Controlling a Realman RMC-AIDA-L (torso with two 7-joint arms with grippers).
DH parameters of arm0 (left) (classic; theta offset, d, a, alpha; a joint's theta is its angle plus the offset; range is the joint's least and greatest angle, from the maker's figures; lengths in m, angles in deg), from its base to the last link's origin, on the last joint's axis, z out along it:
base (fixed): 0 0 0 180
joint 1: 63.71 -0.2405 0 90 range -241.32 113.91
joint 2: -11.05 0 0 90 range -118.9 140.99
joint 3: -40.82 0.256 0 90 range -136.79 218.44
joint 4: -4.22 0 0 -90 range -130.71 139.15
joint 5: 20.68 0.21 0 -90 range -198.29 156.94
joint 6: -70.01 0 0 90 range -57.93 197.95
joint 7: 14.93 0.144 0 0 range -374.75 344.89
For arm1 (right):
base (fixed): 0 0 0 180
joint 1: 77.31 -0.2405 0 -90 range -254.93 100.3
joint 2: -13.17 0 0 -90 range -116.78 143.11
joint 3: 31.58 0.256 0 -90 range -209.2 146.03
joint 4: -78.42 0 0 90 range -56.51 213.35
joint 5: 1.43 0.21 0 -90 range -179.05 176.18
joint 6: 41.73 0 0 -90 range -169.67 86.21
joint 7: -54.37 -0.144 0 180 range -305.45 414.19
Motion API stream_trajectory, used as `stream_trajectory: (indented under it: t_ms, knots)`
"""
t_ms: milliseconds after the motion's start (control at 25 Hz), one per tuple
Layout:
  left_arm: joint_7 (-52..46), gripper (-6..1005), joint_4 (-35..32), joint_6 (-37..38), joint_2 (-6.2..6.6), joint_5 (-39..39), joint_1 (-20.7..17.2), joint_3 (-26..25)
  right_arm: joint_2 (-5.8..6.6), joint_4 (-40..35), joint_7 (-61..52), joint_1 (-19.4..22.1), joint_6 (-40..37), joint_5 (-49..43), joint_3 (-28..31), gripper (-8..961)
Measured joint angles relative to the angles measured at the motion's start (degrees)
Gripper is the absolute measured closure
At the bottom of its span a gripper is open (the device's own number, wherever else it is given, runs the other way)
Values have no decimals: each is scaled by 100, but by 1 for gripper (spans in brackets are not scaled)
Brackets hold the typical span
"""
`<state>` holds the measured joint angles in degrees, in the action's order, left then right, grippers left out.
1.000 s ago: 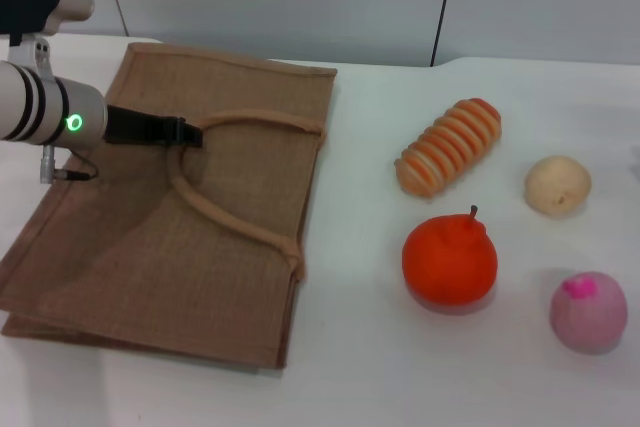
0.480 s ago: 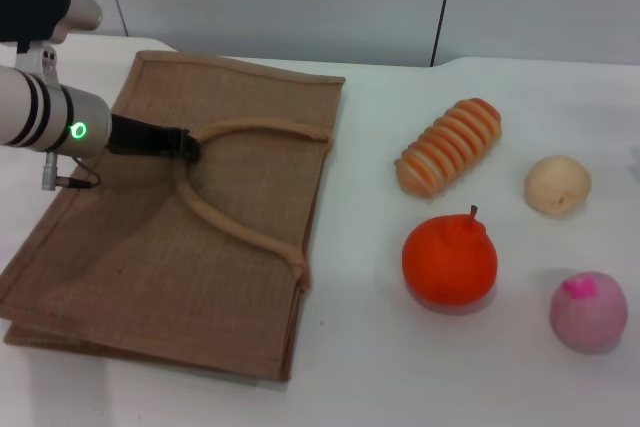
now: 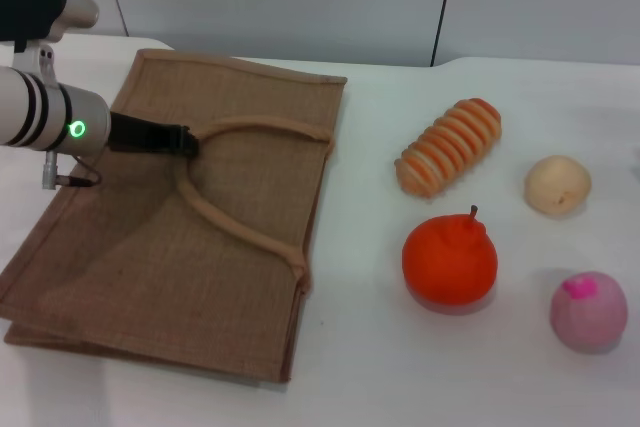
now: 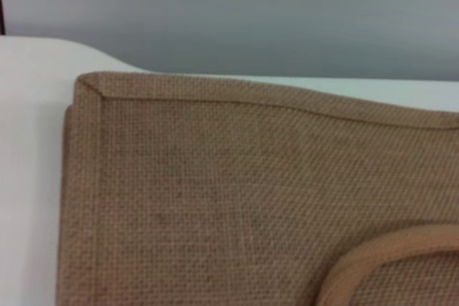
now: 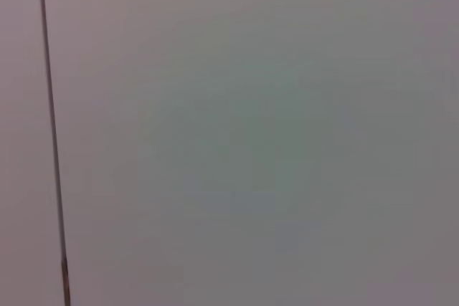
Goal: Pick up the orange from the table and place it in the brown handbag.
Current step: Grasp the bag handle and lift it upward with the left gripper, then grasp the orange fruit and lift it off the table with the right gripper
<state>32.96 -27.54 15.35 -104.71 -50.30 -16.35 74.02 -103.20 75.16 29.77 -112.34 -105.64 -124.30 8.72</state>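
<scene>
Fruit first: we see the glossy orange-red round orange (image 3: pixel 450 259) with its small brown stem on the white bench (image 3: pixel 400 367), right of the centre, well apart from the flat tan-brown woven jute handbag (image 3: pixel 150 247) at the left side. We judge it firm, smooth, maybe slippery; take it around the widest middle. The left tool (image 3: pixel 182 140) is narrow, gripping the rolled loop handle (image 3: pixel 262 127). The right tool is not visible.
</scene>
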Motion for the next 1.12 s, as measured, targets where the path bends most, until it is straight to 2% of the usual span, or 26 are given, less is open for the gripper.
stream_trajectory:
  t_ms: [280, 640, 880, 1120]
  knots:
    - [596, 863, -88, -225, 2, -995, -189, -17, 0, 1, 14, 14, 19, 0, 4, 74]
    - [1806, 869, -373, -1090, 56, -3159, -760, -20, 16, -6, -51, 4, -75, -241, -187, 74]
    - [2459, 871, -376, -1500, 92, -4437, -1123, -31, 80, -127, -258, -55, -662, -1140, -680, 74]
    - [2803, 873, -315, -1681, 139, -5009, -1285, -33, 96, -732, -956, -308, -1517, -2110, -1227, 73]
